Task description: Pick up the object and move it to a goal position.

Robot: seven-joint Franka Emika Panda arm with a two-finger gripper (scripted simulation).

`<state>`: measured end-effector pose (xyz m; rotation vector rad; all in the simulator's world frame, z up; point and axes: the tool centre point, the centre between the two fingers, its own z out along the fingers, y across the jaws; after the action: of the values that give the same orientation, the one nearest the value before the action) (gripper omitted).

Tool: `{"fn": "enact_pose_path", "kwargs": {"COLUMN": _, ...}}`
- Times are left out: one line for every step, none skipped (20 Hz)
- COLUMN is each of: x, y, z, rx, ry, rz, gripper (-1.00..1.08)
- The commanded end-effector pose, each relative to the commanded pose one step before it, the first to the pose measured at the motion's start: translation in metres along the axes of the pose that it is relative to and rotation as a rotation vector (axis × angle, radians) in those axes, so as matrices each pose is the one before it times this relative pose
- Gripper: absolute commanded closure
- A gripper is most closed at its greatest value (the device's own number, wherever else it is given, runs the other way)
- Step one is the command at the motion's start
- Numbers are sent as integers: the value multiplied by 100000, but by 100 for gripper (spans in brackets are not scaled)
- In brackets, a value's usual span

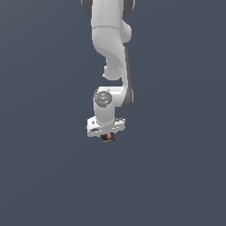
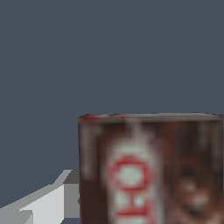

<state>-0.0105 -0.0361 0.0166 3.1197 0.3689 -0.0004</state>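
Note:
The object [image 1: 107,137] is a small dark red and brown box with a whitish-red label. It pokes out just below my white gripper [image 1: 107,135] in the middle of the exterior view. In the wrist view the box [image 2: 151,170] is very close and blurred, with its label facing the camera. One grey-white finger [image 2: 52,199] lies against the box's side; the other finger is out of frame. The jaws are closed on the box. I cannot tell its height above the floor.
The white arm [image 1: 110,48] reaches down from the exterior view's top. A plain dark blue-grey surface [image 1: 44,167] surrounds it. No goal marker shows.

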Motion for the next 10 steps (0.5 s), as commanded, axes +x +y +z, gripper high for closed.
{"fn": "enact_pose_path", "kwargs": {"x": 24, "y": -13, "z": 87, "rx": 19, "ry": 19, "rz": 2, "gripper": 108}}
{"fn": "enact_pose_path", "kwargs": {"x": 0, "y": 0, "z": 0, "rx": 0, "ry": 0, "rz": 0, "gripper": 108}}
{"fn": "enact_pose_path", "kwargs": {"x": 0, "y": 0, "z": 0, "rx": 0, "ry": 0, "rz": 0, "gripper": 108}}
{"fn": "enact_pose_path", "kwargs": {"x": 0, "y": 0, "z": 0, "rx": 0, "ry": 0, "rz": 0, "gripper": 108}}
{"fn": "enact_pose_path", "kwargs": {"x": 0, "y": 0, "z": 0, "rx": 0, "ry": 0, "rz": 0, "gripper": 108}}
{"fn": "enact_pose_path", "kwargs": {"x": 0, "y": 0, "z": 0, "rx": 0, "ry": 0, "rz": 0, "gripper": 108}}
{"fn": "enact_pose_path", "kwargs": {"x": -41, "y": 196, "z": -80, "rx": -132, "ry": 39, "rz": 268, "gripper": 108}}
{"fn": "enact_pose_path", "kwargs": {"x": 8, "y": -30, "z": -28, "rx": 0, "ry": 0, "rz": 0, "gripper": 108}}
{"fn": "enact_pose_path", "kwargs": {"x": 23, "y": -90, "z": -86, "rx": 0, "ry": 0, "rz": 0, "gripper": 108}}
{"fn": "enact_pose_path", "kwargs": {"x": 40, "y": -152, "z": -145, "rx": 0, "ry": 0, "rz": 0, "gripper": 108}}
